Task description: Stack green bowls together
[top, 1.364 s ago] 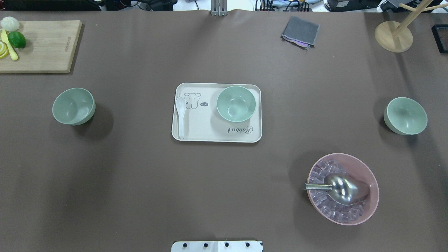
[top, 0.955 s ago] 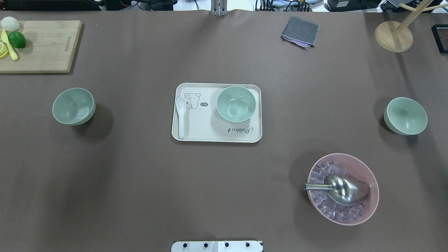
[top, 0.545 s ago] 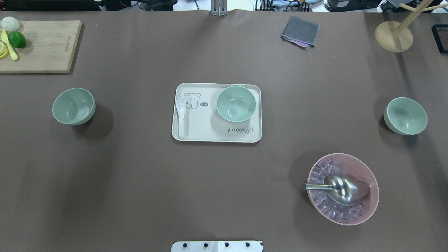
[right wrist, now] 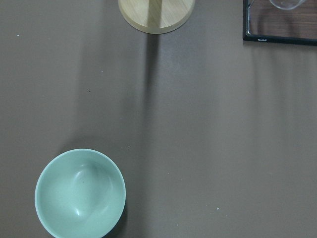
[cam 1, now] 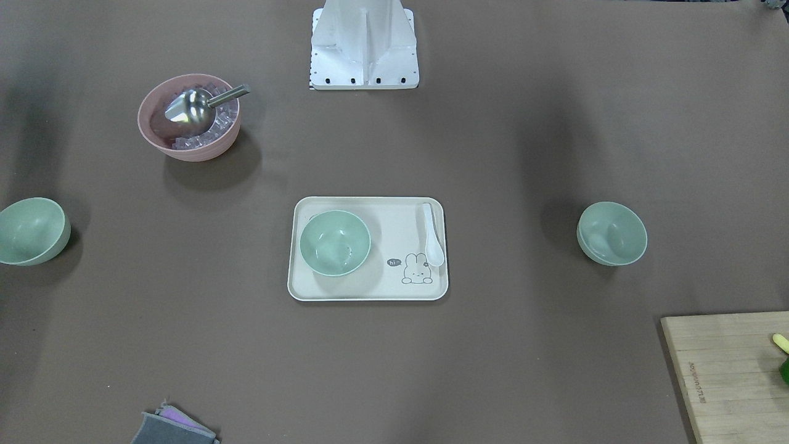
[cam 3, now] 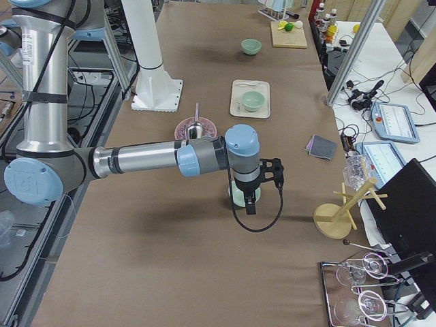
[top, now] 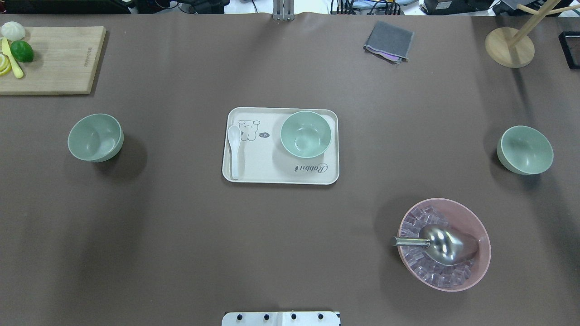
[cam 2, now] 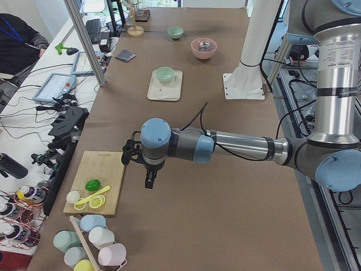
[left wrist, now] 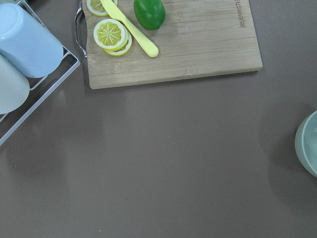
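Three pale green bowls stand apart on the brown table. One green bowl (top: 95,137) is at the left, one (top: 306,134) sits on the cream tray (top: 253,170), and one (top: 524,150) is at the right. My left gripper (cam 2: 149,182) hangs above the table beside the cutting board; its wrist view shows the board, cups and the left bowl's edge (left wrist: 309,148). My right gripper (cam 3: 250,206) hovers over the right bowl (cam 3: 236,196), which shows low left in its wrist view (right wrist: 80,193). Both grippers show only in the side views, so I cannot tell whether they are open or shut.
A pink bowl (top: 471,276) with ice cubes and a metal scoop (top: 446,244) stands front right. A white spoon (top: 234,151) lies on the tray. A cutting board (top: 54,68) with lime and lemon is back left, a grey cloth (top: 389,40) and wooden stand (top: 509,47) at the back.
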`<action>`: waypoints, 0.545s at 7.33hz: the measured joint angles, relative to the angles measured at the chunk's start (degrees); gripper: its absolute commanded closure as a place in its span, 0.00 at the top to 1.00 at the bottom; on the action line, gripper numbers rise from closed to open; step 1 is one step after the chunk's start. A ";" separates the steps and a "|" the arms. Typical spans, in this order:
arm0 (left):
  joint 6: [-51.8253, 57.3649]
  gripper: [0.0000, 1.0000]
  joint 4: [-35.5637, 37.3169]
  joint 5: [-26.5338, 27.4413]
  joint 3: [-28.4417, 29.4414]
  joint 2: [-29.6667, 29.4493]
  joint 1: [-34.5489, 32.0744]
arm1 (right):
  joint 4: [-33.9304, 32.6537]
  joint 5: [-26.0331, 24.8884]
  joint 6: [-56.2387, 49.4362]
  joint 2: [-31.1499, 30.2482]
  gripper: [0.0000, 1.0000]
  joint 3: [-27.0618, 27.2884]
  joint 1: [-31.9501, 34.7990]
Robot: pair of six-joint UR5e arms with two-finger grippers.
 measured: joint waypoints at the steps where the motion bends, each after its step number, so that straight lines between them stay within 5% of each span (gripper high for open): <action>1: 0.05 0.99 -0.75 -0.38 0.13 0.39 -0.04 | 1.83 0.27 -0.35 -0.13 1.00 -0.10 -0.10; 4: -3.92 0.99 -6.79 -5.41 0.32 -0.18 0.76 | 3.65 0.81 0.18 0.67 1.00 -0.08 -1.54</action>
